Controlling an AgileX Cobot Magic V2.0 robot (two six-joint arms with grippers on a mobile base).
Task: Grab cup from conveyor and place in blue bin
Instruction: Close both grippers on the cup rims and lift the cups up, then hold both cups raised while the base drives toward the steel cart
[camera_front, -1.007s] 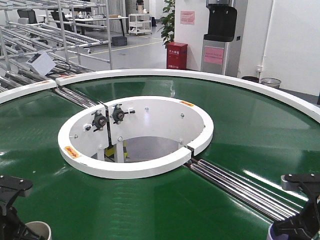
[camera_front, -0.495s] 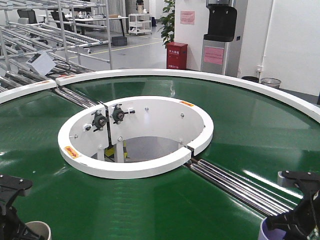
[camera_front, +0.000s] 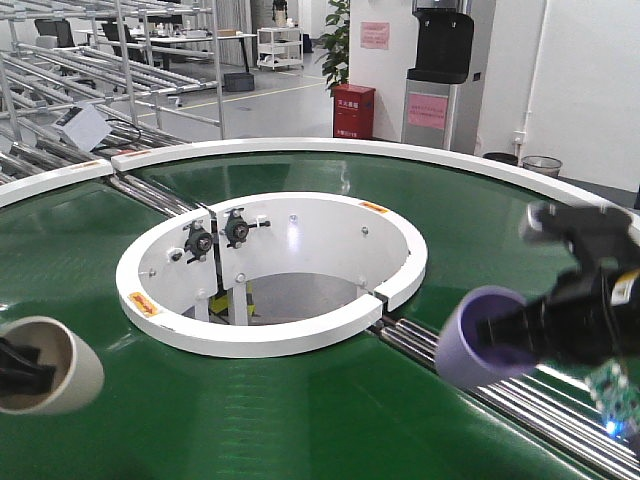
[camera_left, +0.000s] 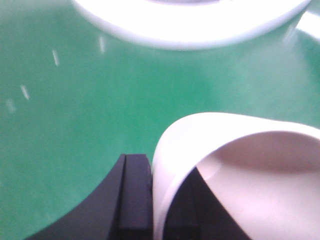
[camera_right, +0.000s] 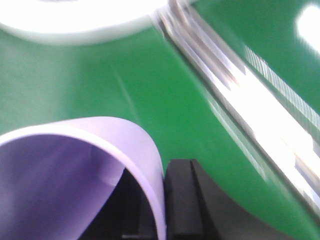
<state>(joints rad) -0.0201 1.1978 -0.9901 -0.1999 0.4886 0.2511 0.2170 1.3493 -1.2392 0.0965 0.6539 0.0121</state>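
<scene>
Left gripper (camera_front: 16, 368), at the lower left of the front view, is closed on a cream cup (camera_front: 58, 372) that lies tipped on its side and looks clear of the conveyor (camera_front: 300, 425). The right gripper (camera_front: 548, 335) is likewise clamped on a purple cup (camera_front: 468, 350) held over the steel roller strip (camera_front: 520, 392). Both cups have their long axes close to level, closed ends toward the white inner rim (camera_front: 270, 338) and mouths back toward the arms. In the left wrist view one dark finger (camera_left: 134, 200) sits against the outside of the cream cup (camera_left: 240, 165) and a dark shape shows inside the mouth, so the wall seems pinched between the jaws, with blurred green belt (camera_left: 90, 100) behind. The right wrist view mirrors this: a finger (camera_right: 189, 200) presses the outer wall of the purple cup (camera_right: 70, 170), with belt and the bright roller strip (camera_right: 250, 95) beyond. The blue bin appears in none of the three views, so its direction from either arm cannot be told, nor which arm is nearer; presumably it stands off the ring. Carrying will mean swinging away from the belt, and since each cup is held by its rim wall alone, it could slip or tilt on the way.
</scene>
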